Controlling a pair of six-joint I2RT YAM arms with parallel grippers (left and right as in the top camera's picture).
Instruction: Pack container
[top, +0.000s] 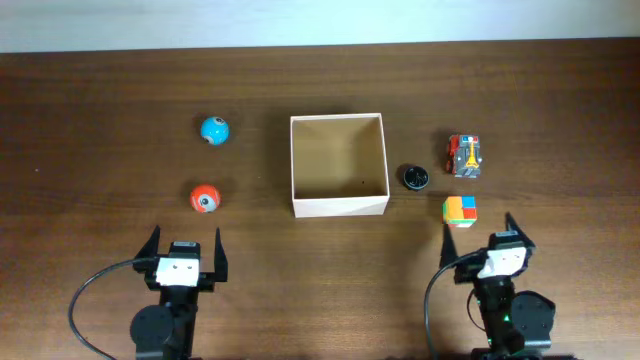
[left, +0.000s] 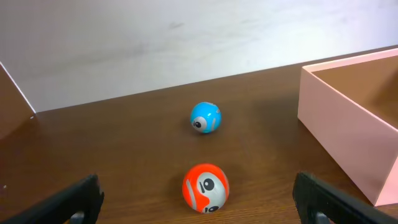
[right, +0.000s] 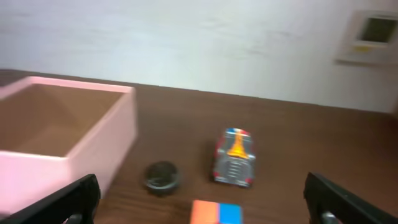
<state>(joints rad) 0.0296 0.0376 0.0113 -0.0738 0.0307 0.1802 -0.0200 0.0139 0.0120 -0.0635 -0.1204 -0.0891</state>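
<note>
The box (top: 340, 206) sits open-topped at the middle of the table (top: 100, 90), with pale pink outer walls and a bare tan inside. Nothing lies in it.

To the left of the box, well apart from it, lie two balls with eye markings. The blue ball (top: 214, 129) is level with the box's far wall. The orange ball (top: 204, 198) is level with its near wall, closer to the arms. The two balls do not touch.

To the right of the box, a small black round thing (top: 414, 177) rests just beside the right wall, not touching it. Farther right of the box stands a toy car (top: 465, 156) in red, orange and grey. A coloured cube (top: 460, 210) lies off the box's near right corner, closer to the arms than the car.

The left gripper (top: 186, 236) hovers on the near side of the box and to its left, fingers spread wide and holding nothing, with the orange ball straight ahead of it. The right gripper (top: 480, 234) hovers near and to the right of the box, also spread and empty. The cube lies just in front of it, and the car is beyond the cube.
</note>
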